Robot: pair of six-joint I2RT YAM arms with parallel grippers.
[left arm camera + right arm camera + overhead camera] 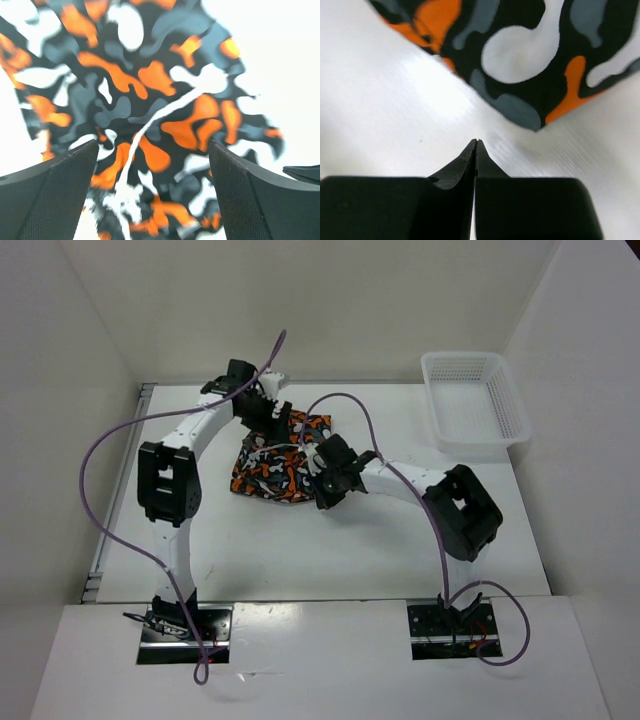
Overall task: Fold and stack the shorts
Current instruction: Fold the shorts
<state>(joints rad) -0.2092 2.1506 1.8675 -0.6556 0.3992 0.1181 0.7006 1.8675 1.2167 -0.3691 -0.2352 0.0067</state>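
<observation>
The shorts (272,468), in orange, white, black and grey-teal camouflage, lie bunched in a rough, partly folded heap on the white worktop (300,550), toward its far side and left of centre. The left tool (274,416) hangs over the far edge of the heap with its two dark fingers spread wide. In the left wrist view the left tool (152,145) brackets the shorts (150,95), gripping nothing, while a white drawstring (160,115) trails across the print between the fingers. That arm reaches forward from its base along the left side and bends inward at the wrist. The right tool (325,492) sits low at the heap's near right edge. In the right wrist view the right tool (476,143) has its fingertips pressed together with nothing between them, just short of a corner of the shorts (535,50) and close above the bare worktop (395,100). The right arm angles leftward from its elbow. A white lattice basket (475,400) stands well apart at the far right.
</observation>
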